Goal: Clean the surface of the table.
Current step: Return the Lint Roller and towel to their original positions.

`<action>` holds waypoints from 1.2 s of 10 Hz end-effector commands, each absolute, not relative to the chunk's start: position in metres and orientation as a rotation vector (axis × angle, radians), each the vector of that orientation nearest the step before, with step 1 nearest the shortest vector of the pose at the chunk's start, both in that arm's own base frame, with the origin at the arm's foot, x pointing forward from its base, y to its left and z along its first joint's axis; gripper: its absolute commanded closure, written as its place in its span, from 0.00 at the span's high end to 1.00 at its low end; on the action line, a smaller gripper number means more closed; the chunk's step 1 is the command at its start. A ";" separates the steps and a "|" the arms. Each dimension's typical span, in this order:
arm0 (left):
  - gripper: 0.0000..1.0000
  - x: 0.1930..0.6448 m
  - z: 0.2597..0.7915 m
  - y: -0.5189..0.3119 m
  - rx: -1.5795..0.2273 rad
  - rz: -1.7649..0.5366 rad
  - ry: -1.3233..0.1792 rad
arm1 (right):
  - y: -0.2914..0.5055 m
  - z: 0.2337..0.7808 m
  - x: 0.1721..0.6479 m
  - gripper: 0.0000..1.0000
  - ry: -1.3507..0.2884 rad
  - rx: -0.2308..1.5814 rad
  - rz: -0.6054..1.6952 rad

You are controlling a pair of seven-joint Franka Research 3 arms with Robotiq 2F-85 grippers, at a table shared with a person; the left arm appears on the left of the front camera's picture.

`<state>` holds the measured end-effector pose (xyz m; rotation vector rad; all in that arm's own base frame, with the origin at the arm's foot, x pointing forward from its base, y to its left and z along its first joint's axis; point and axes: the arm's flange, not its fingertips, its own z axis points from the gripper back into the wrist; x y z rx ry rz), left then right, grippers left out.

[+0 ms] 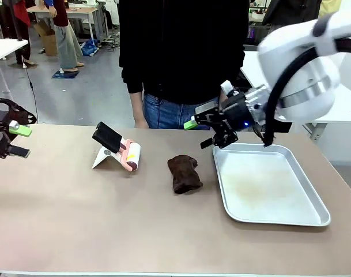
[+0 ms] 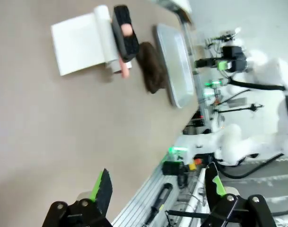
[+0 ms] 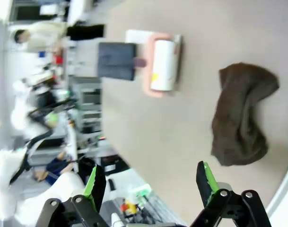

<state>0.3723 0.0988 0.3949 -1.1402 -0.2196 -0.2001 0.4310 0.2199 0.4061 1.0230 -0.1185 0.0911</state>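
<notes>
The brownish-taupe table (image 1: 77, 213) spans the front view. On it lie a crumpled dark brown cloth (image 1: 184, 173) (image 3: 241, 113) (image 2: 151, 67) and a lint roller (image 1: 119, 147) (image 3: 144, 63) (image 2: 116, 38) with a black handle, pink frame and a white sheet peeled out. My right gripper (image 1: 205, 133) (image 3: 151, 182) hovers open above the table's far side, between the cloth and the tray, holding nothing. At the table's left edge my left gripper (image 1: 14, 140) (image 2: 158, 187) is open and holds nothing.
A shallow silver metal tray (image 1: 279, 216) (image 2: 174, 61), stained but holding nothing, lies on the right half of the table. A person in a black top and jeans (image 1: 181, 52) stands at the far edge behind the cloth.
</notes>
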 end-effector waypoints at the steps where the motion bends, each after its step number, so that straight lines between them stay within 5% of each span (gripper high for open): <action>1: 1.00 0.398 0.387 0.115 -1.299 -0.154 -0.249 | 0.161 0.375 0.401 1.00 -0.038 1.224 0.117; 3: 1.00 0.401 0.387 0.113 -1.328 -0.105 -0.251 | 0.101 0.354 0.378 1.00 -0.064 1.461 0.105; 6: 1.00 0.411 0.387 0.109 -1.317 -0.011 -0.207 | 0.045 0.324 0.359 1.00 -0.308 1.527 -0.146; 7: 1.00 0.402 0.381 0.115 -1.325 -0.083 -0.237 | 0.062 0.342 0.373 1.00 -0.127 1.491 -0.017; 12: 1.00 0.402 0.381 0.115 -1.325 -0.083 -0.237 | 0.062 0.342 0.373 1.00 -0.127 1.491 -0.017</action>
